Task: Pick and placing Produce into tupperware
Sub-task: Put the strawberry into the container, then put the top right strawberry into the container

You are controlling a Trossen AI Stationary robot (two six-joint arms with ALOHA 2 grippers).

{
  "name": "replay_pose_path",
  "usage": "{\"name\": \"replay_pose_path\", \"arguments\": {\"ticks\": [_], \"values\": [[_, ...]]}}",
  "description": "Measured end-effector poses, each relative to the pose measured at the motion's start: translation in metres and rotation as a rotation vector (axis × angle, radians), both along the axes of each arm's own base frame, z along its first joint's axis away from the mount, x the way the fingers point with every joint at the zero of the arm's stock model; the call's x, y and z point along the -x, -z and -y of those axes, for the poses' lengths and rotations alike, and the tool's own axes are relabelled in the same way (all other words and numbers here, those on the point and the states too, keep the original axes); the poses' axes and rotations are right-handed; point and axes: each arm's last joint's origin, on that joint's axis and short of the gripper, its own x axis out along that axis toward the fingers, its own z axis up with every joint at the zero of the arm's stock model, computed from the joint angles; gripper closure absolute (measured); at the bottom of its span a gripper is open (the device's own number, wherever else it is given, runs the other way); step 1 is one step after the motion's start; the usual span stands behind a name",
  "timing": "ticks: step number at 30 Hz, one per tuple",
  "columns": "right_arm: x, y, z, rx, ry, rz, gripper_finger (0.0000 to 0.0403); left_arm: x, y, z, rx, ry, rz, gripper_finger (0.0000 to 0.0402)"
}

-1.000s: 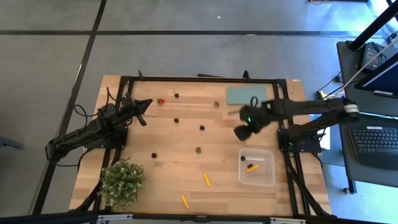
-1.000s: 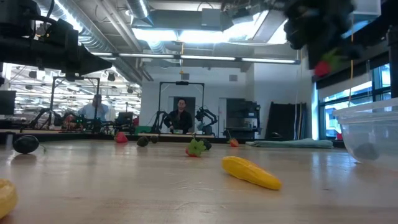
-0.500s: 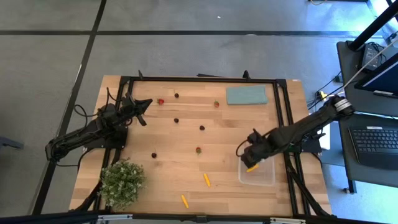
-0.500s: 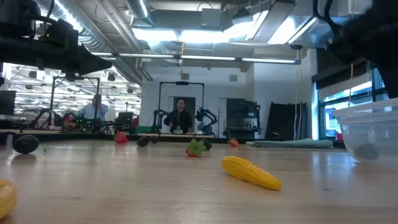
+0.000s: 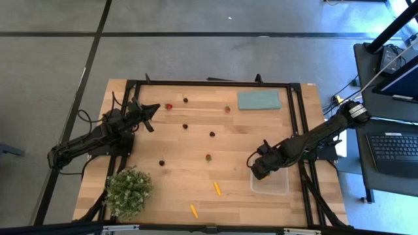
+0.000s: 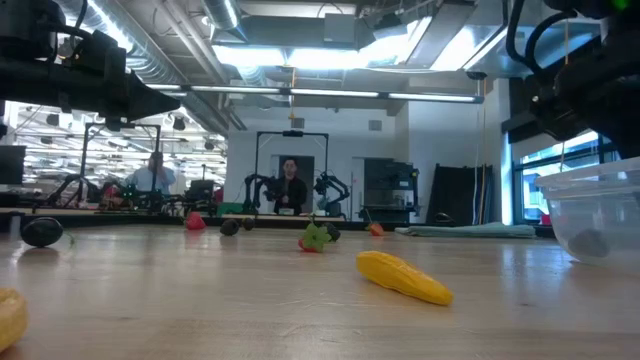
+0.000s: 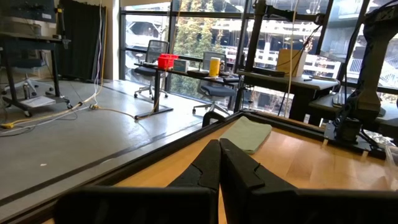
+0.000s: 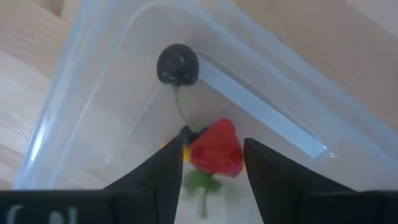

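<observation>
My right gripper [image 5: 260,166] hangs over the far left corner of the clear tupperware [image 5: 273,184] and is opening to let go of a red berry [image 8: 216,148]. Inside the box lie a dark round berry with a stem [image 8: 177,64] and an orange piece [image 8: 172,148], mostly hidden behind the fingers. In the low view my right gripper [image 6: 585,95] stands above the tupperware's rim [image 6: 592,215]. Loose on the table are red berries [image 5: 168,106], dark ones [image 5: 212,134] and orange sticks [image 5: 217,188]. My left gripper [image 5: 150,111] waits shut at the far left. My right gripper is letting the red berry go from between the two fingers [image 8: 264,168], from above, pointing down into the tupperware. The berry is lifted clear, its green leaf end [image 8: 200,183] toward the wrist. It hangs over the box's floor.
A teal-grey slab [image 5: 258,100] lies at the far right edge. A bushy green plant [image 5: 128,190] stands at the near left corner. An orange stick [image 6: 402,277] and a red-green berry [image 6: 316,238] lie mid-table. People sit in the room behind the table.
My right gripper has carried the red berry from the table's middle right, near the slab, toward the near edge. It has come down over the tupperware's far left corner and slowed there in the last half second. The left arm has kept still.
</observation>
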Motion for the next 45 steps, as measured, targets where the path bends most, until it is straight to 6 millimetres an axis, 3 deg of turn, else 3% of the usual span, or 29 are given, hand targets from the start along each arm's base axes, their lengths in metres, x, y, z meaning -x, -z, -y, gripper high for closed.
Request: {"name": "replay_pose_path", "arguments": {"ticks": [8,14,19,27,32,39,45], "values": [[-0.001,-0.003,-0.001,-0.020,-0.006,-0.006,0.0229,0.000,0.000,0.000,0.000,0.000,0.000,0.0401],[-0.010,-0.028,0.001,-0.027,-0.029,0.022,0.0229,0.000,0.000,0.000,0.000,0.000,0.000,0.0401],[-0.028,-0.057,0.011,0.075,-0.093,0.146,0.0228,0.000,0.000,0.000,0.000,0.000,0.000,0.0401],[-0.062,-0.110,0.054,0.365,-0.089,0.388,0.0228,0.000,0.000,0.000,0.000,0.000,-0.001,0.0401],[-0.079,-0.124,0.093,0.445,-0.023,0.494,0.0228,0.000,0.000,0.000,0.000,0.000,0.000,0.0401],[-0.101,-0.118,0.142,0.520,-0.014,0.557,0.0228,0.000,0.000,0.000,0.000,0.000,-0.001,0.0401],[-0.123,-0.088,0.173,0.532,-0.014,0.501,0.0228,0.000,0.000,0.000,0.000,0.000,-0.001,0.0401]]}}
